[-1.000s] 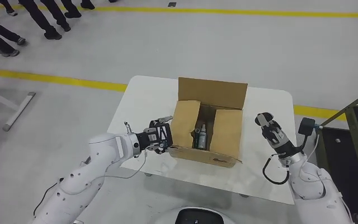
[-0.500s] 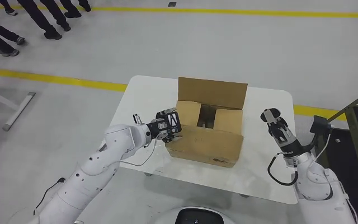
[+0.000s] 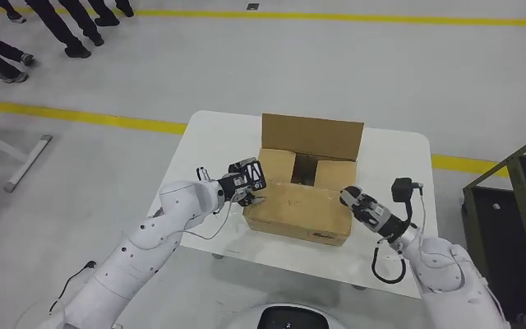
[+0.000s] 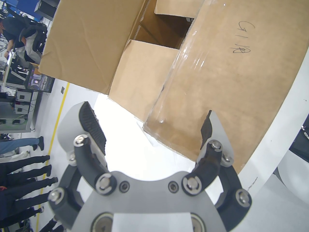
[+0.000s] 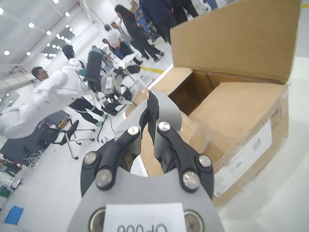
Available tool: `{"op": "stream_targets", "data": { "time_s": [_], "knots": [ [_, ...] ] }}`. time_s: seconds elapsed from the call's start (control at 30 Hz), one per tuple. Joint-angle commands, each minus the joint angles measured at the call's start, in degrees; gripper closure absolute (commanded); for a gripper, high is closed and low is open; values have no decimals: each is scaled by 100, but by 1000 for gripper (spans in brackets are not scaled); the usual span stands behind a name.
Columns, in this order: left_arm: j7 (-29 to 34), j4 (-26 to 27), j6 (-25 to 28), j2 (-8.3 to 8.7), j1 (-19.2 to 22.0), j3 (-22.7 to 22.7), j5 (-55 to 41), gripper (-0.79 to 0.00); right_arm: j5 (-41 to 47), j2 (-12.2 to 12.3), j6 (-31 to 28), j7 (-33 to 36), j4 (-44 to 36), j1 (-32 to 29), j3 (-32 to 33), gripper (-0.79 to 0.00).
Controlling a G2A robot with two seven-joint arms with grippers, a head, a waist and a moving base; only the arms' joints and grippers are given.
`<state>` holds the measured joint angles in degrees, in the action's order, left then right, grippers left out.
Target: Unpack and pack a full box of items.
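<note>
The brown cardboard box (image 3: 300, 214) stands mid-table with its rear flap upright, both side flaps folded in and the front flap lying over them. A dark gap (image 3: 304, 169) stays uncovered at the back, and the contents are hidden. My left gripper (image 3: 251, 183) is open at the box's left front corner. In the left wrist view the front flap's free left corner sits between the spread fingers of the gripper (image 4: 149, 126). My right gripper (image 3: 355, 200) is shut and empty, right beside the right front corner. The right wrist view shows its closed fingers (image 5: 150, 114) by the box (image 5: 241, 112).
The white table (image 3: 205, 148) has bare room left and right of the box, and its front edge is close behind both grippers. A green metal frame (image 3: 493, 189) stands off the table's right side. People stand on the floor at the far left.
The front flap has come down over the side flaps, hiding the bottle seen inside before. My right gripper has swung in from the table's right side to the box's right front corner.
</note>
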<state>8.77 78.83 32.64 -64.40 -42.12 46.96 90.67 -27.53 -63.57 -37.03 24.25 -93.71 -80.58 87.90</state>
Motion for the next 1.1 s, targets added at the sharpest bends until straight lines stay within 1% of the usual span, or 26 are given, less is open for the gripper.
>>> {"op": "stream_targets", "data": {
  "time_s": [0.0,0.17,0.33,0.43,0.47,0.57,0.67,0.83,0.93,1.07],
  "knots": [
    [1,3,16,-5,0,22,18,-785,-274,1,152,82,87,63,-92,0],
    [14,4,38,-21,-19,66,50,-785,-697,7,410,186,160,181,-238,0],
    [30,-11,72,-40,-27,93,84,-785,-756,10,611,197,199,275,-286,0],
    [55,-38,87,-56,-28,100,87,-785,-203,-17,836,-419,188,345,-80,0],
    [66,-45,85,-61,-27,104,92,-785,-185,-17,982,-566,203,376,7,0],
    [84,-51,100,-76,-30,116,87,-785,-181,-28,1695,-971,366,600,247,0],
    [71,-57,122,-88,-44,126,89,-785,-346,-43,2306,-1100,711,1019,258,0],
    [53,-75,149,-104,-50,156,122,-785,-757,-104,2770,-1293,1698,1965,-118,0],
    [37,-91,160,-109,-46,193,133,-785,-852,-169,2789,-1414,2403,2543,-422,0],
    [29,-104,171,-113,-48,250,160,-785,-714,-278,2608,-1480,3212,3179,-793,0]
  ]
}}
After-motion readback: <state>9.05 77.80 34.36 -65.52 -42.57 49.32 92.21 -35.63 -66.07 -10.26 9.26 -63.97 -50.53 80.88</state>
